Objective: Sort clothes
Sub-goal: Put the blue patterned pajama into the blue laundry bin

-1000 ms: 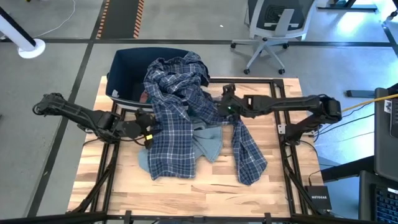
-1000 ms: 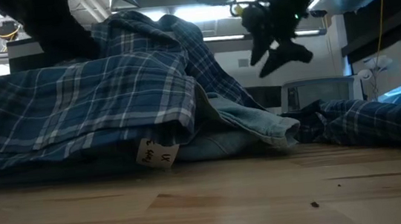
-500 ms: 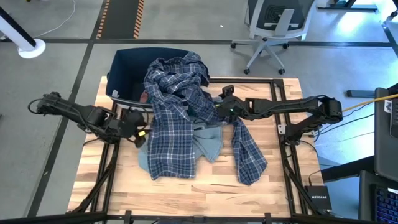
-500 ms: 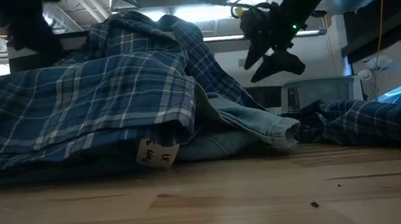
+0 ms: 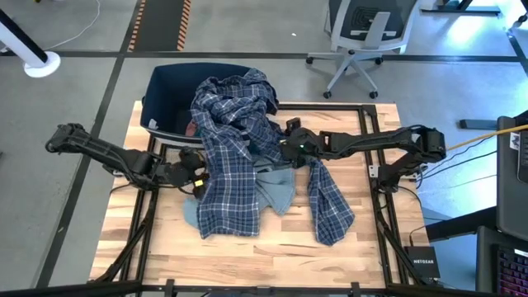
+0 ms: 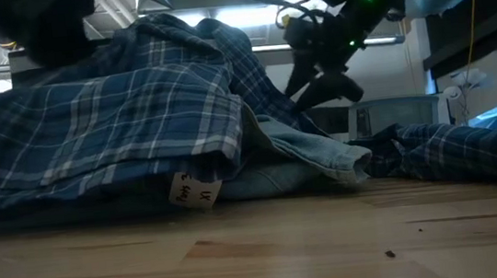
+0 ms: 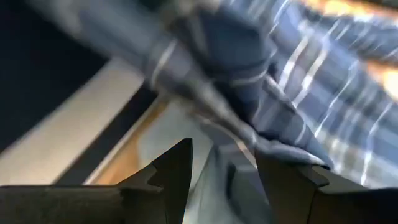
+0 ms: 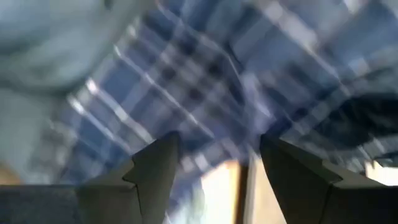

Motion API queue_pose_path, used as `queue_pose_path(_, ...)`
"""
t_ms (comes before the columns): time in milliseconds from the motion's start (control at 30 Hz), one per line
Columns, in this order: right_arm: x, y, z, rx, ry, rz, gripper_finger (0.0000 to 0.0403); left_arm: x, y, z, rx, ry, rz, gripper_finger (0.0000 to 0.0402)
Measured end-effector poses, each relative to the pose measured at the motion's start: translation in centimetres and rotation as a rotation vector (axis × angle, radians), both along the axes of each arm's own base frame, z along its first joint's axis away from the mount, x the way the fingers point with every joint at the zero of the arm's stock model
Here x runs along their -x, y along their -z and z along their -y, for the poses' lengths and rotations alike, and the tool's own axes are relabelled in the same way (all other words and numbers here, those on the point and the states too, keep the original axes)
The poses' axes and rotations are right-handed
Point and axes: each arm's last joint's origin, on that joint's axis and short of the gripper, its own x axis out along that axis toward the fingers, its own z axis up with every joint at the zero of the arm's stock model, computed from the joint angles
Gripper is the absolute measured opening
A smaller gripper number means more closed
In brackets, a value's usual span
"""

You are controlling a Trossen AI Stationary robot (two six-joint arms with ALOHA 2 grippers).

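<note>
Both my grippers had edged in toward the plaid shirt [image 5: 235, 148]: left gripper [image 5: 195, 172] at its left edge, right gripper [image 5: 285, 142] at its right, fingers apart, holding nothing. Sorting looked barely begun; the shirt draped from the bin [image 5: 165, 91] over a grey-blue garment [image 5: 276, 191].

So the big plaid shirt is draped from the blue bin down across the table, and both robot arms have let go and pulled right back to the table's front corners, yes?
Not quite. The plaid shirt does hang from the blue bin across the table, but the arms have not pulled back: the high view shows the left tool and right tool open at the shirt's two sides.
</note>
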Motion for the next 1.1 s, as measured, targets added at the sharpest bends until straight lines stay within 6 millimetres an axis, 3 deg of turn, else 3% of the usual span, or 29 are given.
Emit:
queue_pose_path(233, -1.6, 0.9, -1.8, -0.141, -0.178, 0.082, 0.0246, -2.6, -0.5, 0.2, -0.077, 0.095, 0.120, 0.0169)
queue_pose_path(467, -2.6, -0.2, -4.2, -0.100, -0.288, 0.202, 0.0246, -5.1, -1.4, -0.1, -0.177, 0.164, 0.258, 0.0169)
queue_pose_path(600, -2.5, -0.7, -4.5, -0.096, -0.299, 0.216, 0.0246, -5.7, -2.5, -0.8, -0.239, 0.147, 0.364, 0.0169)
queue_pose_path(733, -2.3, -2.7, -4.3, -0.072, -0.274, 0.235, 0.0246, -5.8, -3.6, -1.6, -0.284, 0.110, 0.444, 0.0169)
queue_pose_path(967, -0.5, -7.0, -4.0, 0.014, -0.169, 0.112, 0.0246, -5.7, -3.2, -1.6, -0.288, 0.117, 0.401, 0.0169)
queue_pose_path(1100, 0.8, -8.0, -3.5, 0.131, -0.033, 0.021, 0.0246, -5.7, -3.1, -1.6, -0.273, 0.115, 0.391, 0.0169)
